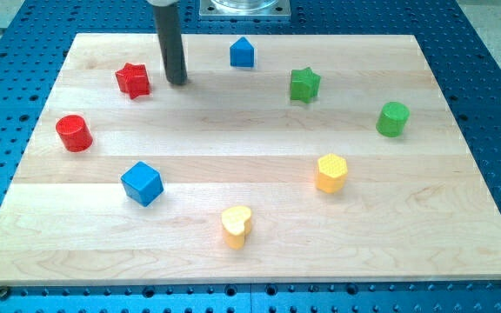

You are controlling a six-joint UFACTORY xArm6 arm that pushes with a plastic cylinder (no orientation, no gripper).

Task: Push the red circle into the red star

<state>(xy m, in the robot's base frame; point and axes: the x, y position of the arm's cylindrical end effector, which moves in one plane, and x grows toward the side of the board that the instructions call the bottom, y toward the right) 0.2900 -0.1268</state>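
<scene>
**Red circle lies down-left of my tip, on the star's far side**

Wooden surface (259, 165) fills most of the view, pale planks on a blue perforated bench, with the blocks spread in a loose ring on it. My end effector is a plain dark rod with nothing to open or close and nothing held; it comes down from the view's top, and my tip (177, 82) rests on the surface just to the right of the red star (133, 80), near it but apart.

The red circle (74, 133) sits near the surface's left edge, below and to the left of the star and well apart from it. So the star stands roughly between my tip and the circle. That is the relation the coming move turns on: to drive the circle into the star I judge I must get to the circle's lower-left side and push up and to the right. A straight run there would knock the star, so I would go around it.

The other blocks lie off that line:
- blue cube (142, 183), below the circle and to its right, nearest to my detour
- blue house shape (243, 53)
- green star (303, 84)
- green cylinder (392, 119)
- yellow hexagon (330, 172)
- yellow heart (237, 226)
</scene>
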